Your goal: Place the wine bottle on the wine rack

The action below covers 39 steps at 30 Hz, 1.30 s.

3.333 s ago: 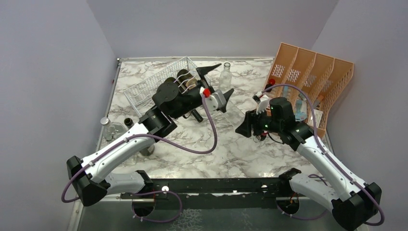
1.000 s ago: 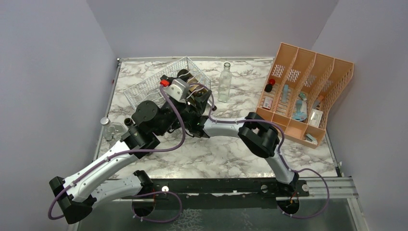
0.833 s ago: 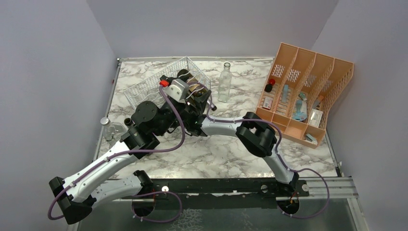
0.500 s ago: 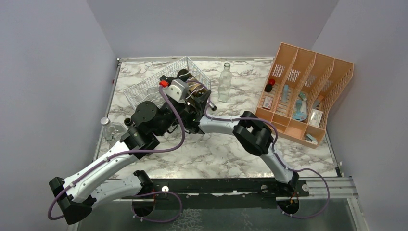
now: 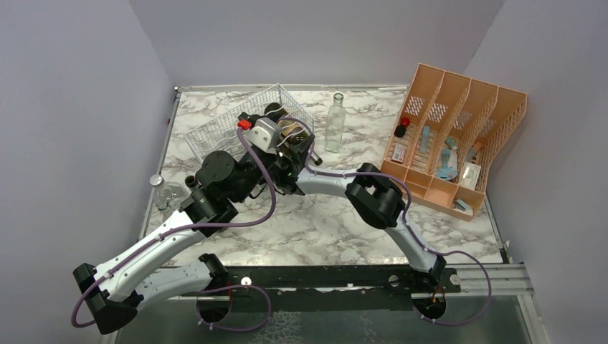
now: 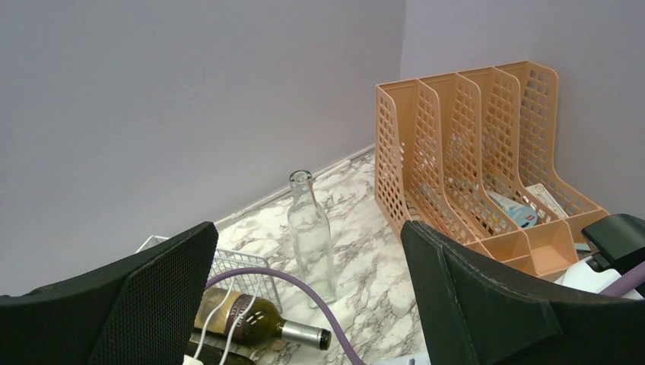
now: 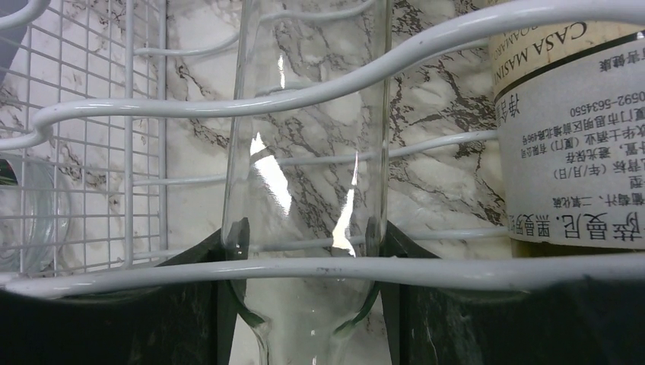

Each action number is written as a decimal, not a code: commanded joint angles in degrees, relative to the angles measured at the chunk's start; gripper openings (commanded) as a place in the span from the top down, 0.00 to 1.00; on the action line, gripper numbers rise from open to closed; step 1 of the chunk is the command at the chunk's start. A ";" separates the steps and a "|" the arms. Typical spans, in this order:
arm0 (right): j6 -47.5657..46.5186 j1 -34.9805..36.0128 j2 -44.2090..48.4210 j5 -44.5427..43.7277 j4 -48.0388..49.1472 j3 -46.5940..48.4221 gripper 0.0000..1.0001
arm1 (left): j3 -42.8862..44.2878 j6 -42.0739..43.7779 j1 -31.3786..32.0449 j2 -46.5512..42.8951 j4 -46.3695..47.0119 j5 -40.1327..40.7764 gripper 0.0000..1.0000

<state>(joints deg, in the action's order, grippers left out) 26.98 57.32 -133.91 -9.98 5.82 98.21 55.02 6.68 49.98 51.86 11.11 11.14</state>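
Observation:
The white wire wine rack (image 5: 215,132) stands at the back left of the marble table. My right gripper (image 7: 308,237) is partly open around a clear glass wine bottle (image 7: 304,152), its fingers (image 7: 232,242) on either side; the bottle lies among the rack's wavy wires (image 7: 319,268). A labelled green wine bottle (image 7: 570,129) lies beside it and also shows in the left wrist view (image 6: 243,321). My left gripper (image 6: 307,251) is open and empty, hovering above the rack's right end. In the top view both wrists overlap there and the bottle between my right fingers is hidden.
A second clear glass bottle (image 5: 335,123) stands upright right of the rack, also in the left wrist view (image 6: 310,224). The orange slotted file organizer (image 5: 459,129) with small items stands at the right. Small glass jars (image 5: 161,188) sit at the left table edge.
Since 3.3 s ago my right arm swung from the organizer across to the rack and my left gripper turned back over it. In the last second the right elbow crept slightly left.

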 commanded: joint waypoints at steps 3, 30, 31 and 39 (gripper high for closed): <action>0.92 -0.52 2.38 0.82 3.97 -0.54 0.32 | 0.58 2.71 -0.06 -0.56 0.56 2.39 0.01; 4.27 -0.47 18.15 1.33 -3.96 -13.12 0.22 | 11.99 7.02 -0.07 -8.00 -7.43 14.91 0.01; 5.56 -0.51 17.97 0.63 -6.39 -12.68 0.24 | 11.91 6.97 -0.12 -8.12 -7.43 14.88 0.01; 9.49 -0.48 16.47 2.33 -15.13 -12.39 0.35 | 10.82 6.66 -0.07 -8.11 -7.30 14.67 0.01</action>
<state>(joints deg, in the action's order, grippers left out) 34.54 56.77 -117.08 -9.34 -4.16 85.62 65.67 13.15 49.98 44.03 3.75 24.60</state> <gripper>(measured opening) 0.667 0.988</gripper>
